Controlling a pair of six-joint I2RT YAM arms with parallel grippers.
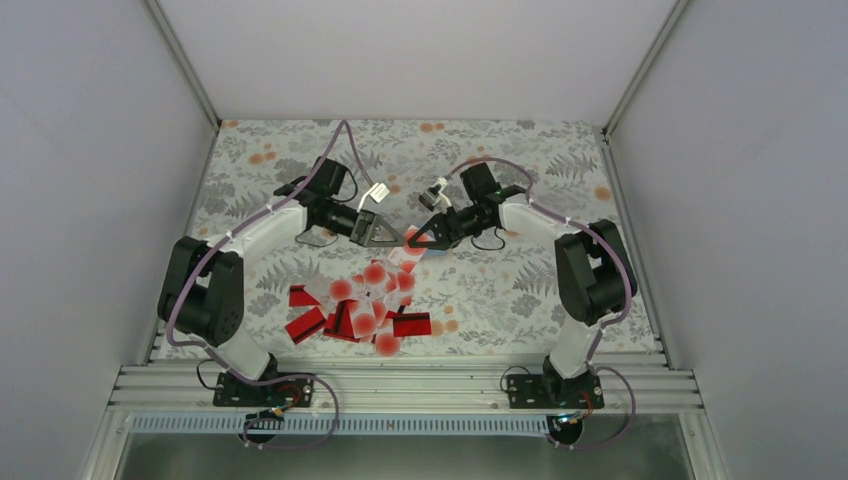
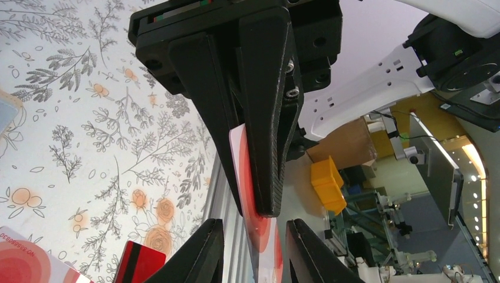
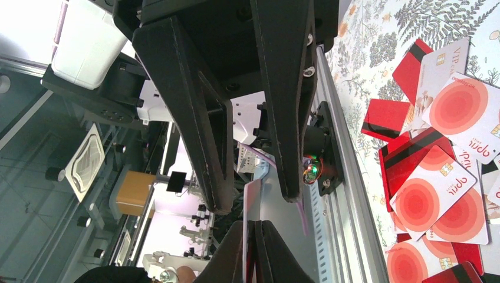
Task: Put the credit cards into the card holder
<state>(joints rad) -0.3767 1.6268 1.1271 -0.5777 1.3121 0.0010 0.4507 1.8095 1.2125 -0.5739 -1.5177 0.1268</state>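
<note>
The right gripper [image 1: 413, 240] pinches a thin, glossy white card [image 2: 237, 144] printed with red rings, held on edge. The left gripper [image 2: 255, 236] has its matte black fingers spread on either side of that card's free end. Below both grippers, toward the arm bases, the other credit cards [image 1: 360, 305] lie fanned flat on the floral cloth [image 1: 520, 290], and the pale blue, tan-edged card holder [image 2: 7, 115] lies flat, off to the side of the left gripper.
</note>
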